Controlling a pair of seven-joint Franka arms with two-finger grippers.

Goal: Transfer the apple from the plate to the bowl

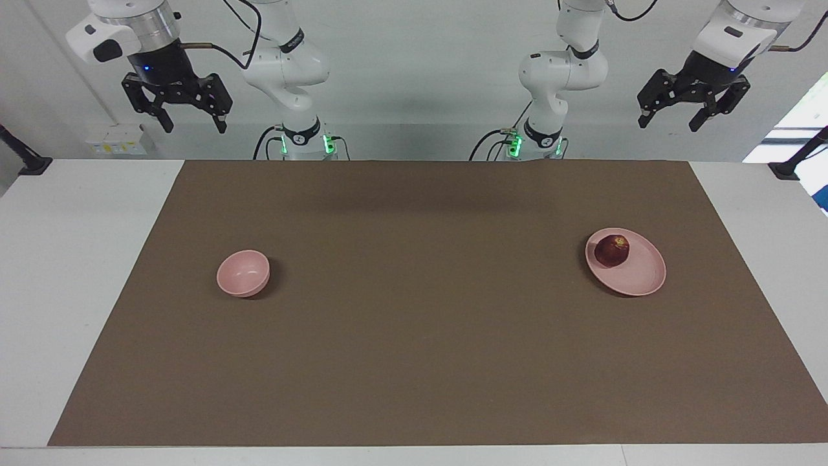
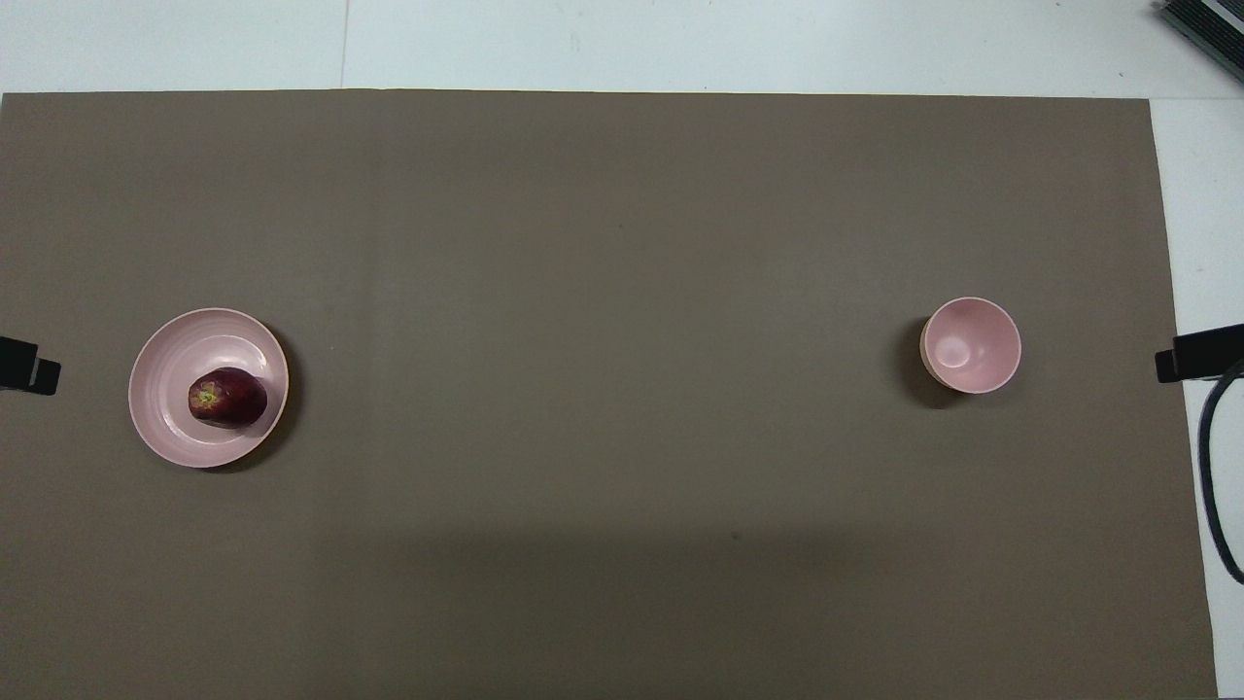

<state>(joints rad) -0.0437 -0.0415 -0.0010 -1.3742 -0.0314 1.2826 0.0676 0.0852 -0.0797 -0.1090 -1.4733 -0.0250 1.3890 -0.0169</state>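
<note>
The dark red apple (image 1: 612, 250) (image 2: 227, 398) lies on the pale pink plate (image 1: 637, 275) (image 2: 209, 335) toward the left arm's end of the table. At the right arm's end stands the small pink bowl (image 1: 242, 274) (image 2: 971, 345), with nothing in it. My left gripper (image 1: 669, 123) hangs high in the air, open and holding nothing, above the plate's end of the table. My right gripper (image 1: 194, 126) is also raised, open and holding nothing, on the bowl's side. Both arms wait.
A brown mat (image 1: 414, 336) covers most of the white table (image 1: 65, 259). Black clamp stands sit at the two table corners by the robots (image 1: 29, 165) (image 1: 792, 168). A wide stretch of bare mat separates plate and bowl.
</note>
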